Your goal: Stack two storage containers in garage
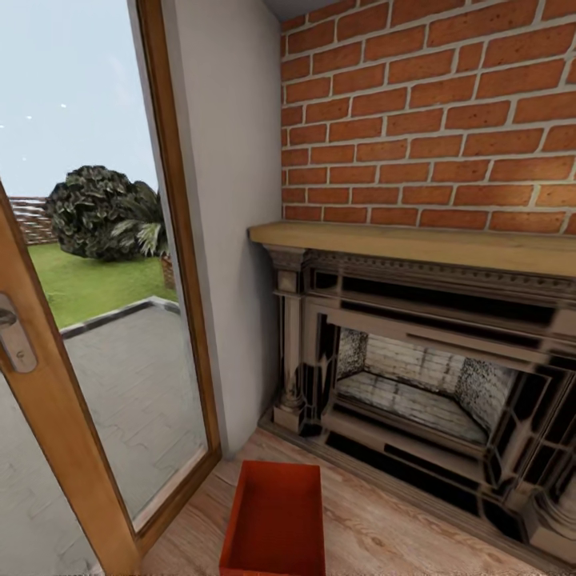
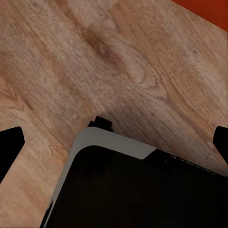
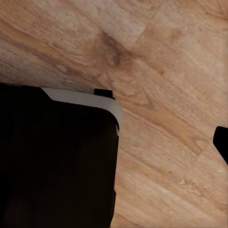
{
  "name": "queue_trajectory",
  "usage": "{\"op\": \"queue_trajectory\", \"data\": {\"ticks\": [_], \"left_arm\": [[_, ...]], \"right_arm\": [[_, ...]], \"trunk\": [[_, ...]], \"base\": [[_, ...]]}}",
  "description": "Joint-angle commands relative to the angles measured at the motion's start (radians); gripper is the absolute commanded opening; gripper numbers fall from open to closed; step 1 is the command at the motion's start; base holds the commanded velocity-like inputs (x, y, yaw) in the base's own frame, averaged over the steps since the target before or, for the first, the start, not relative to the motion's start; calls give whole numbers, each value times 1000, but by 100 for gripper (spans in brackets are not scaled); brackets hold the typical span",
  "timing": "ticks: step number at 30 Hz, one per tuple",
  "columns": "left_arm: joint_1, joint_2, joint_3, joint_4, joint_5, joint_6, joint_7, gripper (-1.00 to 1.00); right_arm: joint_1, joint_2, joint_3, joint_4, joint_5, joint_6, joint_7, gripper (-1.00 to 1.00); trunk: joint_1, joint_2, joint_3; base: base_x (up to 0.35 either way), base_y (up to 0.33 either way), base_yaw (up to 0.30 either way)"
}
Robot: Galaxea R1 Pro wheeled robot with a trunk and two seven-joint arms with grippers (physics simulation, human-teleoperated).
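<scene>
One orange-red storage container [image 1: 276, 520], open-topped and empty, sits on the light wood planks of the living room, between the glass door and the fireplace. An orange-red corner of a container [image 2: 209, 12] shows at the edge of the left wrist view. My left gripper [image 2: 116, 145] hangs open above the planks, its dark fingertips [image 2: 10, 147] wide apart with nothing between them. My right gripper [image 3: 114, 145] also hangs over bare planks, with one fingertip [image 3: 222, 141] showing far out at the edge. The garage and its floor are out of view.
An ornate dark fireplace [image 1: 424, 376] with a wooden mantel stands under the red brick chimney [image 1: 432, 112]. A wood-framed glass door [image 1: 96, 320] looks onto a paved patio and lawn. My black base [image 2: 137, 190] lies under both wrists.
</scene>
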Motion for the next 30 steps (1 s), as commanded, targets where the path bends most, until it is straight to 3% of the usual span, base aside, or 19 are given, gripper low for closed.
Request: {"op": "queue_trajectory", "data": {"ticks": [1,30], "left_arm": [[-1,0,5,1,0,-3,1,100],[-1,0,5,1,0,-3,1,100]], "right_arm": [[-2,1,8,3,-8,-5,-1,100],[-2,2,8,3,-8,-5,-1,100]], "trunk": [[0,-1,-3],[0,-1,-50]], "base": [[0,0,0],[0,0,0]]}}
